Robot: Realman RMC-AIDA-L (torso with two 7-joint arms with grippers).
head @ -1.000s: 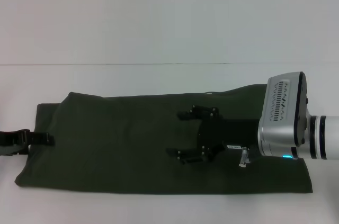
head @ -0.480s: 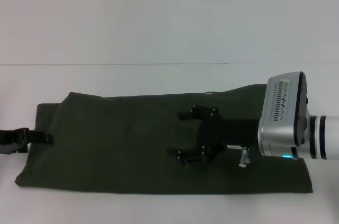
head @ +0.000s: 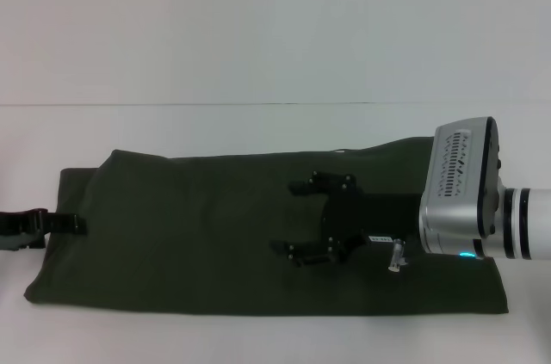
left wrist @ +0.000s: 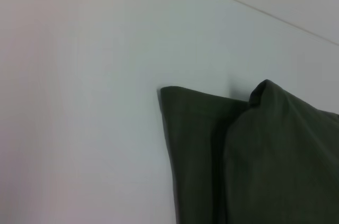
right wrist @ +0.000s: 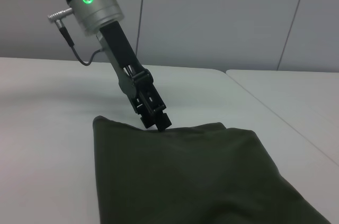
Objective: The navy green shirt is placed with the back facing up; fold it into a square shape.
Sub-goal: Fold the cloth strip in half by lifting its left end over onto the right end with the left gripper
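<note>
Right now the navy green shirt (head: 250, 235) lies flat on the white table (head: 258, 54) as a long dark strip running from 9 o'clock to 3 o'clock in the head view, plain side up, no lettering showing. Its left end shows a folded layer with a stepped edge, seen close up in the left wrist view (left wrist: 254, 155).

Over at 3 o'clock, the right gripper (head: 310, 219) reaches in above the middle of the cloth, jaws spread wide, one finger (head: 323, 182) toward 12 and the other toward 6, nothing between them.

And at 9 o'clock, the left gripper (head: 65, 225) sits low at the shirt's left edge, its black tip right on the hem (right wrist: 156, 121). Whether its jaws are pinching the cloth, I can't tell from any view.
</note>
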